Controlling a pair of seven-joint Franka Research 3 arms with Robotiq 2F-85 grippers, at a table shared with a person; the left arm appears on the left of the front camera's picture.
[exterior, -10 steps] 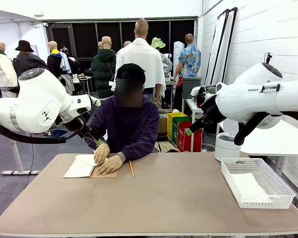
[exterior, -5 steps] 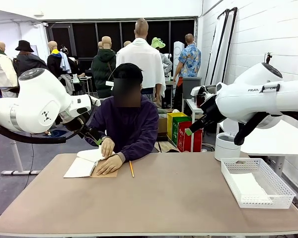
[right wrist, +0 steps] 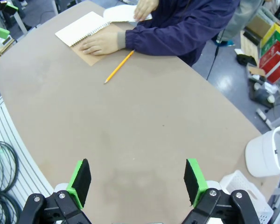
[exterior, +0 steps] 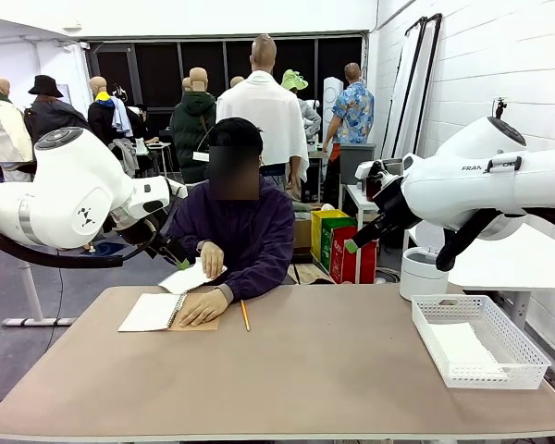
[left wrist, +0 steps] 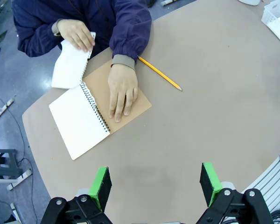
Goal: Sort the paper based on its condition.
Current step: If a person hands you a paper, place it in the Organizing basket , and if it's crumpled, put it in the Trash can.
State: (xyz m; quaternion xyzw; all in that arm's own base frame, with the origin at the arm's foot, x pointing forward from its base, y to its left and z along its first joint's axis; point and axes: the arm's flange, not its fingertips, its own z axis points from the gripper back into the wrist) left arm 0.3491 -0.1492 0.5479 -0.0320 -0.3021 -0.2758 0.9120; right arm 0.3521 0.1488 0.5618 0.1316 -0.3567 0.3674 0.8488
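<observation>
A person at the far side lifts a loose white sheet of paper (exterior: 191, 277) (left wrist: 67, 67) (right wrist: 122, 12) off an open spiral notebook (exterior: 152, 312) (left wrist: 78, 119) (right wrist: 82, 28). The person's other hand (exterior: 203, 307) (left wrist: 122, 87) presses flat on the notebook's brown cover. My left gripper (left wrist: 154, 183) hangs high above the table's left half, open and holding nothing. High over the table's right half, my right gripper (right wrist: 136, 181) is open too, with nothing between its fingers. More flat white paper (exterior: 462, 347) lies in the tray.
A yellow pencil (exterior: 245, 315) (left wrist: 159, 73) (right wrist: 118, 66) lies just right of the notebook. A white mesh tray (exterior: 447, 302) (left wrist: 279, 16) stands at the table's right edge. Behind the tray, on the table's far right corner, is a white bin (exterior: 420, 274) (right wrist: 267, 151). The table's middle is bare brown surface.
The person's hand has pulled the sheet up and away from the notebook; a second ago it lay flat on the page. Neither arm has moved.
</observation>
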